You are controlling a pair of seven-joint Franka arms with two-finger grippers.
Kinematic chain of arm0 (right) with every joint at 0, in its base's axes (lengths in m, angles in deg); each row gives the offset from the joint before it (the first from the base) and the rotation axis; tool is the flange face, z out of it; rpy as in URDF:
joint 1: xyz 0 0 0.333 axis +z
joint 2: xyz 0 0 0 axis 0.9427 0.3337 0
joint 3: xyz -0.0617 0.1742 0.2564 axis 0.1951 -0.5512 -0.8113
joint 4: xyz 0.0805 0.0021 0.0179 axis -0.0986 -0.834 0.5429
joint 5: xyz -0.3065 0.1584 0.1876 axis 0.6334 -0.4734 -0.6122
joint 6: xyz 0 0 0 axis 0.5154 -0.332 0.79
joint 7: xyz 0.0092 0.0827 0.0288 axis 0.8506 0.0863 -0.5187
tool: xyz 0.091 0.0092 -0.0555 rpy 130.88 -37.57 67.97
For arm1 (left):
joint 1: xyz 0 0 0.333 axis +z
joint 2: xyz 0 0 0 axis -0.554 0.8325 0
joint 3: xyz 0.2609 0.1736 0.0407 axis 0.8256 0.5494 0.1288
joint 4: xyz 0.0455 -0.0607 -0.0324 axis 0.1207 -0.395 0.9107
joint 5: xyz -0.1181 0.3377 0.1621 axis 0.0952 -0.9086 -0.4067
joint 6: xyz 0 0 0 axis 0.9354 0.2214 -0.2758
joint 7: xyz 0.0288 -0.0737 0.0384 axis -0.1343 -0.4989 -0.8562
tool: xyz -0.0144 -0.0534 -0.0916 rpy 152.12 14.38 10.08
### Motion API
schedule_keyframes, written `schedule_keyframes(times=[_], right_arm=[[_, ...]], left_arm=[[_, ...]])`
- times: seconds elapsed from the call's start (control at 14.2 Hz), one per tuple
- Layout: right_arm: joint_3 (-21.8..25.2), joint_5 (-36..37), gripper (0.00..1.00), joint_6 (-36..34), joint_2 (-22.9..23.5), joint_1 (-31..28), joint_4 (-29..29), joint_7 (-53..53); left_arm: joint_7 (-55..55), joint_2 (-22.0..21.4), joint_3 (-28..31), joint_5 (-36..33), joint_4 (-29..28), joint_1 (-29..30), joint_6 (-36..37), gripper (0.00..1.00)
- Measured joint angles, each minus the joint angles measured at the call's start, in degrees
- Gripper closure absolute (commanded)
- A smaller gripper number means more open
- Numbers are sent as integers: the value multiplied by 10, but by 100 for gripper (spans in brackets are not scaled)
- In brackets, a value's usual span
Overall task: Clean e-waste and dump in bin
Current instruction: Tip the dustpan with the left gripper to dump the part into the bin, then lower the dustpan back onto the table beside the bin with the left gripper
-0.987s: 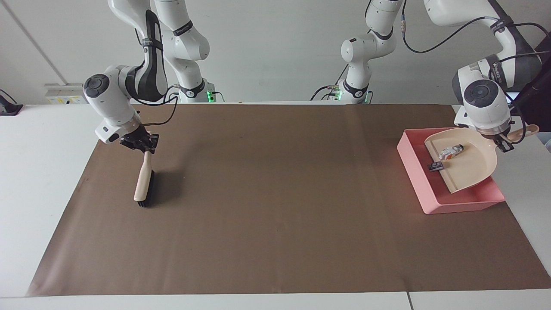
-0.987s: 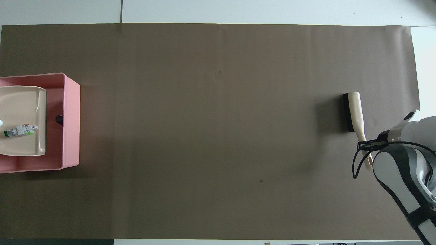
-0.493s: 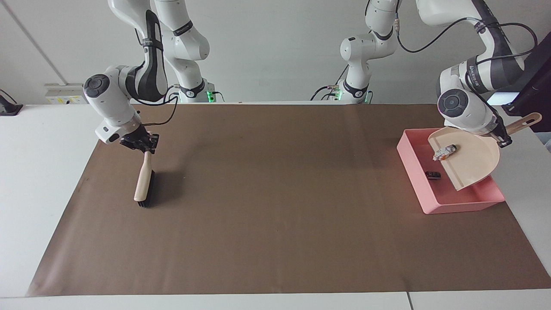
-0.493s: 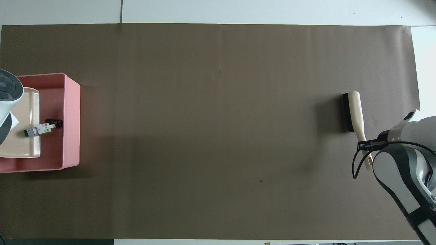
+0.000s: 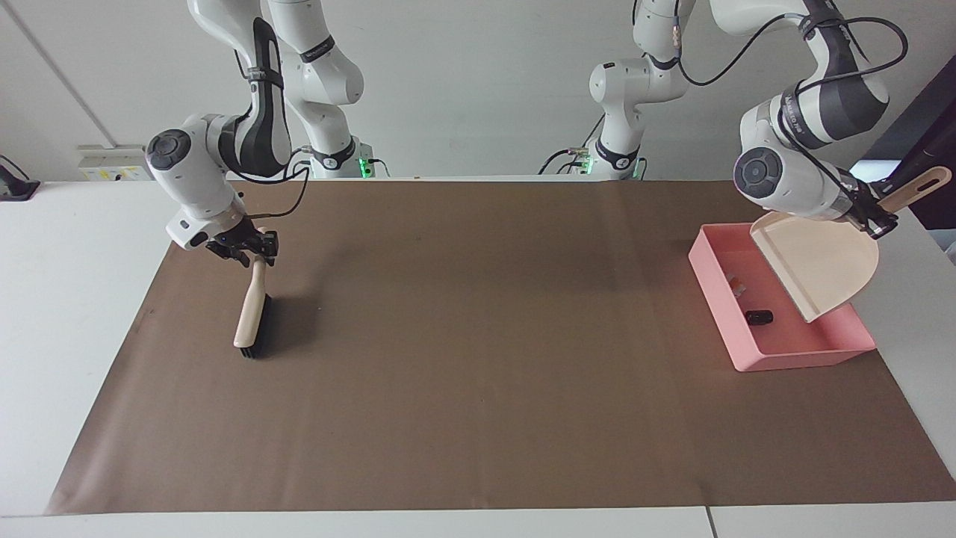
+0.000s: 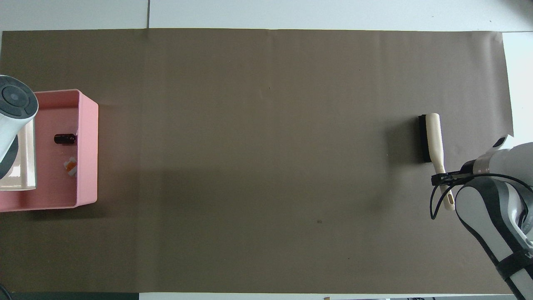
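The pink bin (image 5: 715, 297) stands at the left arm's end of the table and also shows in the overhead view (image 6: 88, 146). Both e-waste bits lie inside it: the black cylinder (image 5: 759, 317) (image 6: 65, 138) and the white-grey bit with orange (image 5: 736, 284) (image 6: 70, 166). My left gripper (image 5: 871, 217) is shut on the handle of the beige dustpan (image 5: 821, 261), which hangs steeply tilted and empty over the bin. My right gripper (image 5: 250, 249) is opening around the handle of the beige brush (image 5: 251, 320), whose black bristles rest on the paper near the right arm's end.
Brown paper (image 5: 478, 373) covers most of the white table. A dark screen edge (image 5: 930, 142) stands just off the table beside the left arm. A tiny speck (image 6: 319, 221) lies on the paper mid-table.
The left gripper rose and tipped the dustpan more steeply. The black piece, then the white-grey bit, slid off it into the bin. The right arm and brush barely moved.
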Motion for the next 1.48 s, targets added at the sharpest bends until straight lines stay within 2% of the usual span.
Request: schedule_keyframes(times=[0.21,0.35,0.56,0.85,1.2,1.48], right_arm=[[-2,0,0,0,0,0,8,0],[-6,0,0,-6,0,1,25,0],[-10,0,0,-38,-1,16,77,12],[-13,2,0,-87,-4,64,168,42],[-12,20,0,-232,-4,71,326,121],[-11,20,0,-367,3,65,442,189]], left_arm=[[42,-31,-1,78,10,-1,0,100],[46,-36,-3,140,10,-4,-2,100],[46,-34,-9,243,4,-10,-18,100],[46,-29,-12,316,-24,-67,-47,100],[24,-17,-14,365,-82,-140,-111,100],[-26,4,-14,372,-117,-173,-167,100]])
